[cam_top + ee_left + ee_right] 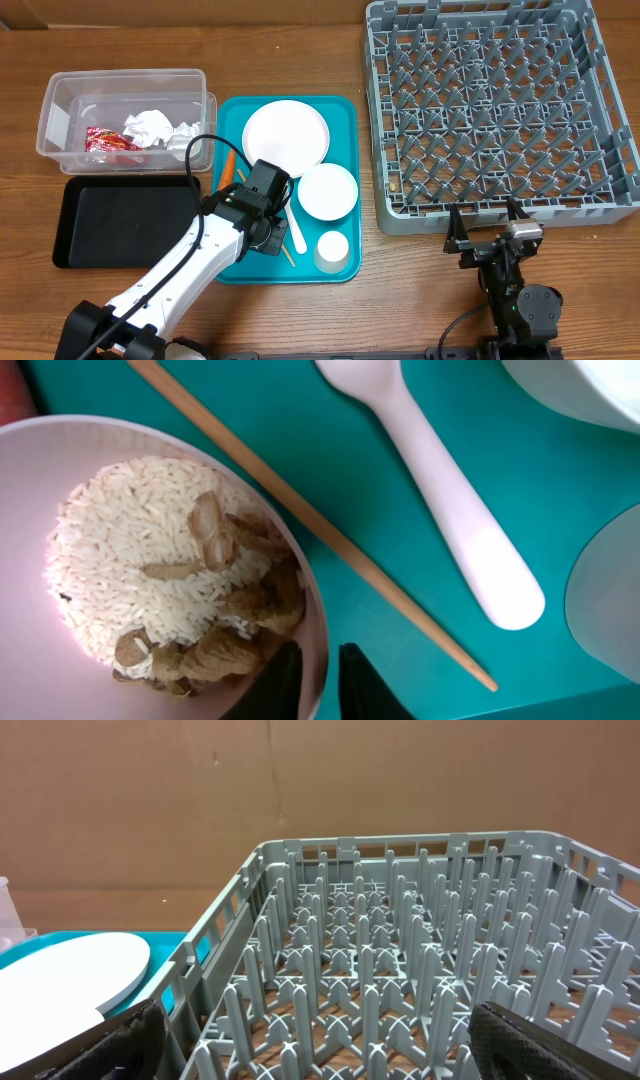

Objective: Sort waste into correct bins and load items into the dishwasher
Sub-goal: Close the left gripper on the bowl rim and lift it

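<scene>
Now, down low on the teal tray with the left gripper, jaws astride the rim of the bowl of rice and beige scraps; clamped or loose, cannot tell. Just beside, the wooden stick and white fork. Over by the near wall of the dish rack, right gripper spread wide, empty.

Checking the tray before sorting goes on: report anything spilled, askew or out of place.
No spill shows. One bowl on the teal tray holds rice and brown scraps, leftovers not yet binned. A wooden stick lies loose beside it, next to the fork, and a carrot lies at the tray's edge.
</scene>
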`<control>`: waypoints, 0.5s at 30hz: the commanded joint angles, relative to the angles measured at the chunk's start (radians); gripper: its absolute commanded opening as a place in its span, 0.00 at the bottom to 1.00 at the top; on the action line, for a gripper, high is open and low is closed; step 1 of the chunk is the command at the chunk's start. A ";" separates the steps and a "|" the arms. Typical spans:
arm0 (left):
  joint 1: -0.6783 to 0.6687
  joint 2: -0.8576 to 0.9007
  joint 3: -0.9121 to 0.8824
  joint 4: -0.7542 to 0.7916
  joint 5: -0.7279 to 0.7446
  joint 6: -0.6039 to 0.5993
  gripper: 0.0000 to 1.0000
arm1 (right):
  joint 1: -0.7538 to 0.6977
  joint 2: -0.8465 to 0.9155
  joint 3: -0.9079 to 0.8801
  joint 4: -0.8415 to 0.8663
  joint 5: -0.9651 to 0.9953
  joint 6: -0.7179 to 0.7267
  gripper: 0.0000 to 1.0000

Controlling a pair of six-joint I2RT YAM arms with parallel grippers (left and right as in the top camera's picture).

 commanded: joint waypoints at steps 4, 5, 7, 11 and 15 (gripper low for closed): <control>0.003 0.002 -0.068 0.059 0.018 0.000 0.15 | -0.002 -0.010 -0.010 0.007 0.001 -0.004 1.00; 0.003 0.002 -0.075 0.067 0.018 0.000 0.17 | -0.002 -0.010 -0.010 0.007 0.001 -0.004 1.00; 0.003 0.002 -0.080 0.072 0.016 0.000 0.18 | -0.002 -0.010 -0.010 0.007 0.001 -0.004 1.00; 0.003 0.002 -0.080 0.074 0.010 0.000 0.14 | -0.002 -0.010 -0.010 0.007 0.001 -0.004 1.00; 0.004 0.002 -0.079 0.073 -0.023 0.000 0.08 | -0.002 -0.010 -0.010 0.007 0.001 -0.004 1.00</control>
